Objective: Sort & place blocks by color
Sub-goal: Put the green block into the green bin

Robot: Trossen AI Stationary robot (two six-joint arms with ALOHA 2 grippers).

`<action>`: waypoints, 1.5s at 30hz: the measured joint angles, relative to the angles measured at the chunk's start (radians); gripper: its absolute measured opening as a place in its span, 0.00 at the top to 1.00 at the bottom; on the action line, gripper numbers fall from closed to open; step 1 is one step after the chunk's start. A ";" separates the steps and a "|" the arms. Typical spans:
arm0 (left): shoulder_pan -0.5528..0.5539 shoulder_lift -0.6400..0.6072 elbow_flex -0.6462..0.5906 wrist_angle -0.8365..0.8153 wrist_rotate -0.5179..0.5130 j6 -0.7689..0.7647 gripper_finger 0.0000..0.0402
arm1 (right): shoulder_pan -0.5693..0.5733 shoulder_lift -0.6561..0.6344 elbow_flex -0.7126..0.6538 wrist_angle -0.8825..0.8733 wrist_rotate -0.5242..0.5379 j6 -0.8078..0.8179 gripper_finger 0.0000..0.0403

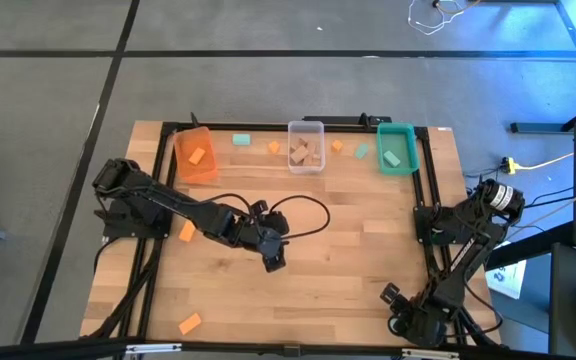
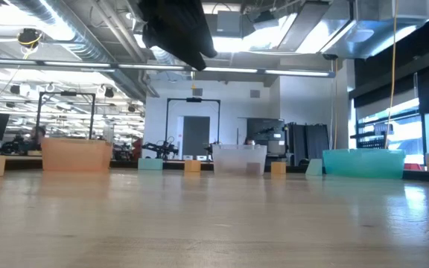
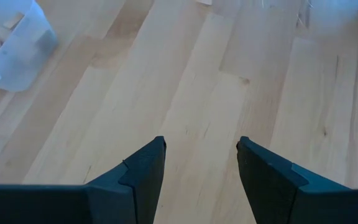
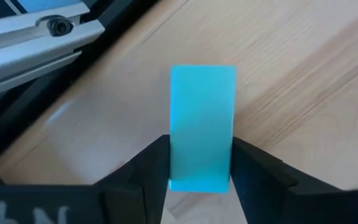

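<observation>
My left gripper (image 1: 273, 257) (image 3: 201, 146) hangs open over bare wood at the table's middle and touches nothing. My right gripper (image 1: 392, 295) (image 4: 201, 142) is at the near right corner, shut on a teal block (image 4: 202, 118). Loose orange blocks (image 1: 186, 232) (image 1: 189, 323) lie flat on the left half. Teal blocks (image 1: 241, 140) (image 1: 361, 152) and orange blocks (image 1: 274, 148) (image 1: 337, 146) lie between the bins at the far edge. The orange bin (image 1: 196, 155), clear bin (image 1: 306, 146) and teal bin (image 1: 397, 150) each hold blocks. My right gripper pinches the teal block by its two long sides (image 4: 174, 155), at the end nearest the wrist. The block's length runs along the fingers and its free end (image 4: 202, 71) sticks out past the fingertips. Whether it rests on the wood or is lifted, I cannot tell.
A black metal frame rail (image 4: 36, 43) runs along the table edge right beside my right gripper. In the low view the three bins (image 2: 77, 155) (image 2: 239, 158) (image 2: 363, 162) stand in a row at the far edge. A black cable (image 1: 303, 215) loops over the table near my left arm.
</observation>
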 joint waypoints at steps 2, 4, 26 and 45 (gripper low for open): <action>0.004 0.000 0.000 0.000 0.000 0.000 0.53 | 0.000 0.000 0.000 0.005 0.003 0.001 0.60; 0.009 0.000 0.000 0.000 0.000 0.000 0.53 | 0.000 0.001 0.000 0.011 0.020 0.013 0.60; 0.010 0.000 0.000 0.000 0.001 0.000 0.53 | -0.133 0.002 0.000 -0.180 0.440 0.815 0.68; 0.009 0.000 0.000 0.000 0.068 0.079 0.53 | -0.579 -0.001 0.296 -1.001 0.587 1.123 0.68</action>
